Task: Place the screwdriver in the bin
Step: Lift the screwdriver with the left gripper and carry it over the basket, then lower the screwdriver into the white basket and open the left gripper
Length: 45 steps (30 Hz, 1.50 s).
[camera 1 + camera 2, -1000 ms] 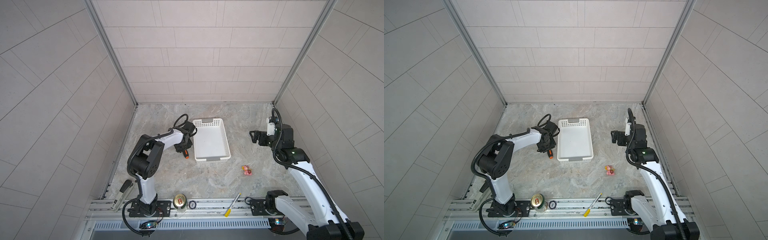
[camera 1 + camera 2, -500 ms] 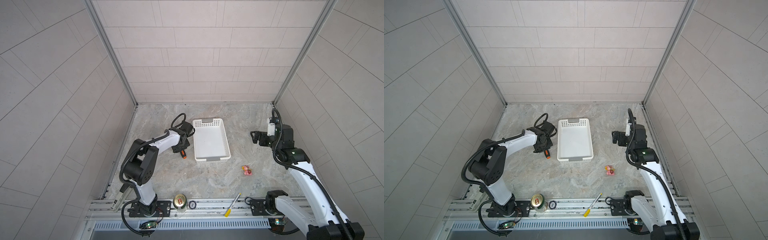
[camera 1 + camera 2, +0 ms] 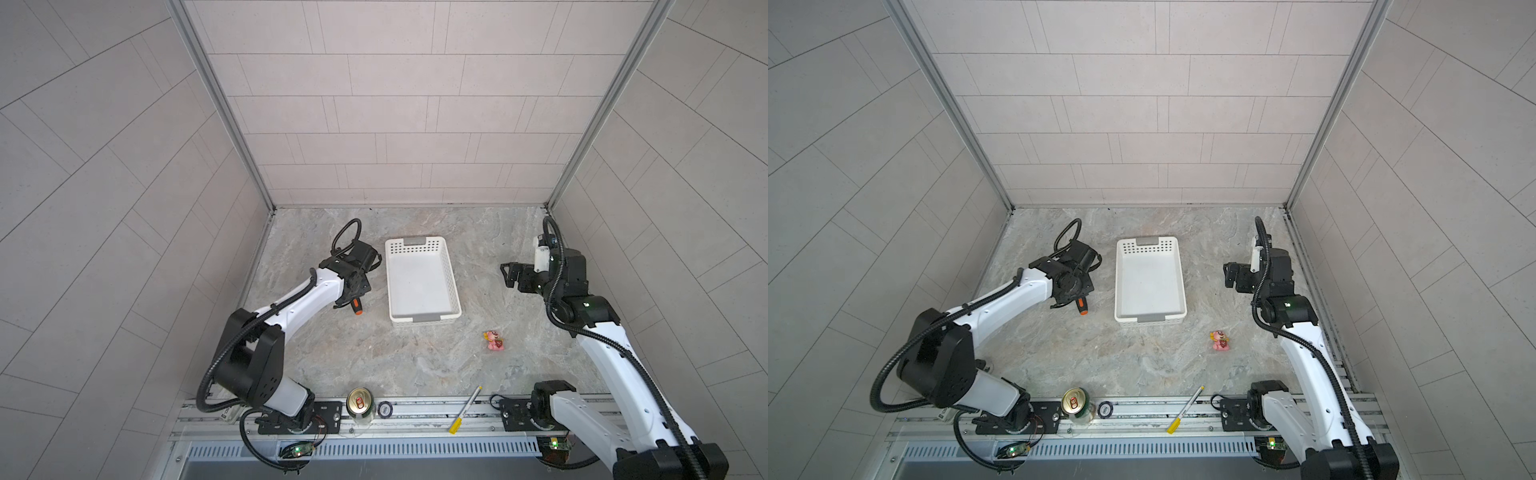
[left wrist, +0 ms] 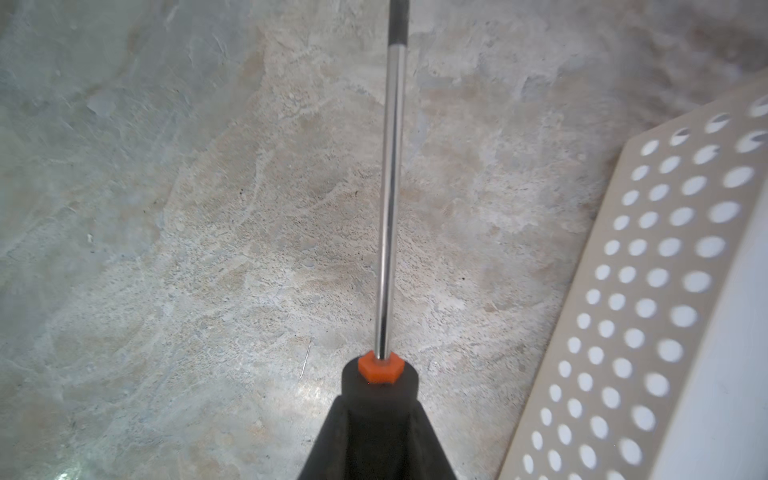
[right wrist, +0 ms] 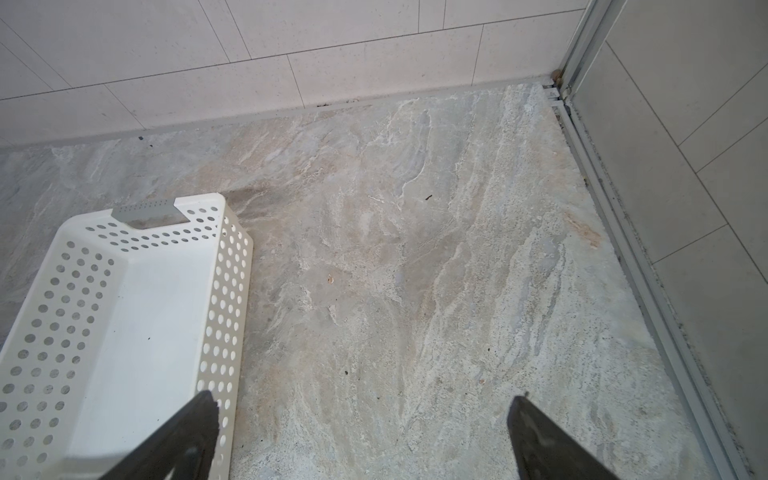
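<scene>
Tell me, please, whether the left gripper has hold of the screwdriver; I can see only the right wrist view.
Observer: Yes. In the left wrist view the left gripper is shut on the black handle of the screwdriver.
Operator: Is it over the bin?
Observer: No. In both top views it is outside the bin, beside the long wall on the left.
Operator: Is the bin empty?
Observer: In both top views its whole floor shows bare.

White bin dotted with round holes, screwdriver silver-shafted with orange collar, floor mottled grey-beige.
</scene>
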Available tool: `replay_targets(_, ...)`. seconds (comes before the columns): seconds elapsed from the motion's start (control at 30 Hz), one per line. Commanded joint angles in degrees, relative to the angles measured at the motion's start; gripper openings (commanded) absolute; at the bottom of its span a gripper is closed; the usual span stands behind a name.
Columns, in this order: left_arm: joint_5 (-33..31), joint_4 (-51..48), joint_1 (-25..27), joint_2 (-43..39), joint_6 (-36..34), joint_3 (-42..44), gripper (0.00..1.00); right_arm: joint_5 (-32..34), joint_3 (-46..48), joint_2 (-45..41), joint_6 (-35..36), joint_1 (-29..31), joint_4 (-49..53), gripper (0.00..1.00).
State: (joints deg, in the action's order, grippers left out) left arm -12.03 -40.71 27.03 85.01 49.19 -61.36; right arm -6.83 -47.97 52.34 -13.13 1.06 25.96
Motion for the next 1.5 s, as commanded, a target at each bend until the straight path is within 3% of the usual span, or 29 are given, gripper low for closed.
replay_targets(0.0,1.00,-1.16,0.19,-3.01,-3.89,-1.07,0.00,-2.44,-1.34,-1.02,0.07,-0.07,1.06,0.99)
replay_targets(0.3,4.79,-1.91,5.46,-0.98,-7.35,-10.18,0.00,-7.01,1.27,-5.00,-3.12,-0.05,2.16,0.98)
replay_targets(0.67,8.85,-0.33,12.75,14.54,-20.96,-25.11,0.00,-3.89,2.94,-10.65,1.26,0.00,11.91,1.00)
replay_targets(1.17,8.88,5.93,16.28,25.35,-33.30,-26.97,0.00,-2.57,4.99,-13.56,0.25,-1.14,12.46,1.00)
replay_targets(1.47,11.37,5.34,16.47,31.20,-34.21,-30.30,0.05,-0.81,5.55,-15.80,0.21,-1.91,13.68,1.00)
